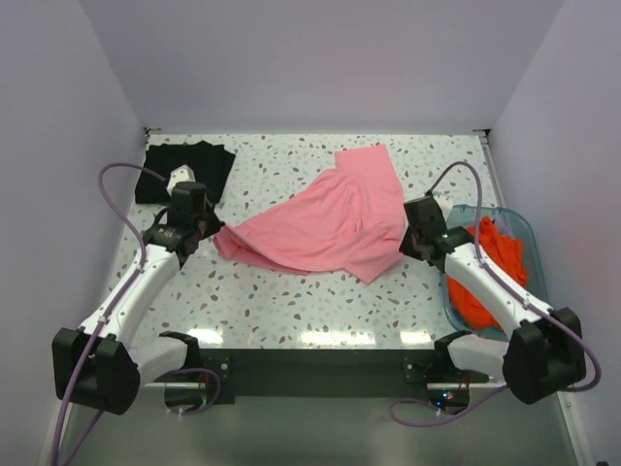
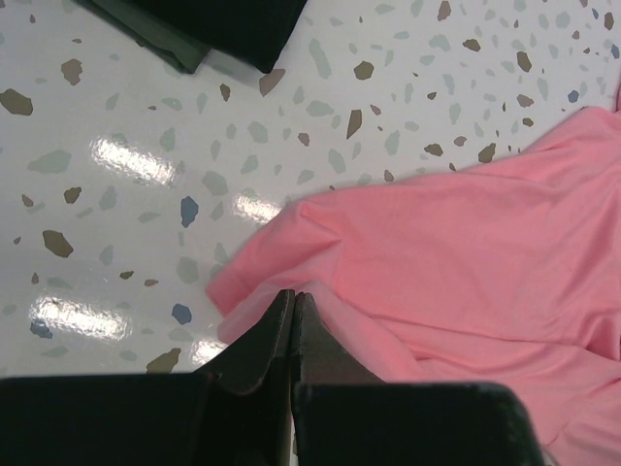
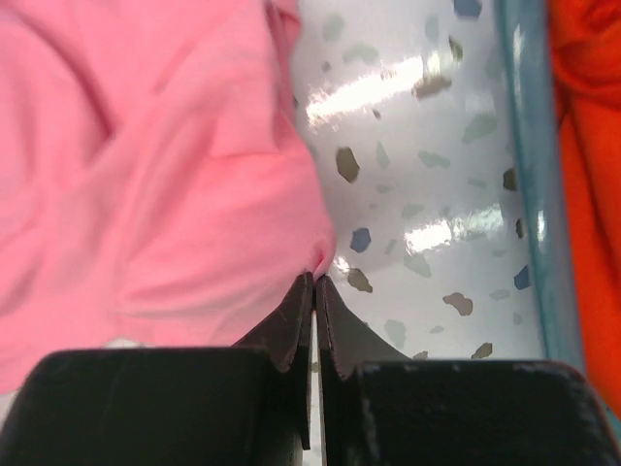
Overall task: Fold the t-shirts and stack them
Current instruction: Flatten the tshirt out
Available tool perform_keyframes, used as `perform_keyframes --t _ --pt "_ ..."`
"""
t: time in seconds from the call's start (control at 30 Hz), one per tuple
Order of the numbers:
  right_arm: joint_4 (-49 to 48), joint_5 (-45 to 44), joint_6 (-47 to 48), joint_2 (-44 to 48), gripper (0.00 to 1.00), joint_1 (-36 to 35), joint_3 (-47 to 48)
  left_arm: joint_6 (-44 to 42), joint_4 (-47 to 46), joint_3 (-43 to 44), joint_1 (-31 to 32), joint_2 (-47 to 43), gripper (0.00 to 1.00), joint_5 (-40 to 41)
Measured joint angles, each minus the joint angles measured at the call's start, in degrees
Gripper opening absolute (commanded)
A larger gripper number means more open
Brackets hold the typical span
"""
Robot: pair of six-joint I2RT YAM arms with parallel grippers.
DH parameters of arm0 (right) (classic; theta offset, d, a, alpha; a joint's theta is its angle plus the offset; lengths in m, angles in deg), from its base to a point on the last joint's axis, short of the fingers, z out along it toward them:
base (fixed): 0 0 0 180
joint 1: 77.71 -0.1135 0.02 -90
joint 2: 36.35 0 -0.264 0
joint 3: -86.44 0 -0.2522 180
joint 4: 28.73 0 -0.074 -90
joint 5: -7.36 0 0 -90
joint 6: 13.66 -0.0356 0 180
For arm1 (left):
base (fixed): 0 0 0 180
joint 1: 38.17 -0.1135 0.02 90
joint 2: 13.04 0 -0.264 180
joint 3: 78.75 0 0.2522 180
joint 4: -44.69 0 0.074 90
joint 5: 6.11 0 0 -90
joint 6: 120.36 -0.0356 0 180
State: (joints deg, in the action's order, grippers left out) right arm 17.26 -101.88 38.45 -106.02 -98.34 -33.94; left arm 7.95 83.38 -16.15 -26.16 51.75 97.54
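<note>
A pink t-shirt [image 1: 330,218] lies crumpled and spread across the middle of the table. My left gripper [image 1: 211,233] is shut on its left corner; in the left wrist view the closed tips [image 2: 293,296] pinch the pink cloth [image 2: 456,243]. My right gripper [image 1: 408,240] is shut on the shirt's right edge, and a small fold of pink cloth [image 3: 146,175] bunches at the closed tips [image 3: 315,277]. A black t-shirt [image 1: 184,167] lies folded at the back left, with its corner [image 2: 233,24] in the left wrist view. Orange-red t-shirts [image 1: 495,272] fill the tub.
The teal see-through tub [image 1: 519,225] stands at the right edge of the table, close beside my right arm, and its wall [image 3: 524,175] runs just right of the right gripper. White walls enclose the speckled table [image 1: 291,301] on three sides.
</note>
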Motion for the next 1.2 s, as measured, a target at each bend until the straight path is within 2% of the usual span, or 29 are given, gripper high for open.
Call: perform_keyframes --t 0.33,0.63,0.8,1.0,1.2 --pt "7.9 -1.8 1.3 12.6 0.00 0.0 19.8 -0.7 1.1 0.2 0.0 -2.8 0.00 0.0" --pt "14.0 -3.5 3.3 14.3 0.00 0.0 34.5 -1.5 3.3 0.3 0.0 -9.5 0.00 -0.2" --pt "16.9 -3.8 5.2 14.2 0.00 0.0 45.6 -1.6 4.9 1.8 0.0 -15.0 0.00 -0.9" --pt "18.8 -3.8 9.0 11.5 0.00 0.0 62.4 -2.0 7.0 12.1 0.0 -20.7 0.00 -0.4" --pt "19.2 -3.7 12.4 7.5 0.00 0.0 76.3 -2.0 5.9 23.6 0.0 -19.7 0.00 0.5"
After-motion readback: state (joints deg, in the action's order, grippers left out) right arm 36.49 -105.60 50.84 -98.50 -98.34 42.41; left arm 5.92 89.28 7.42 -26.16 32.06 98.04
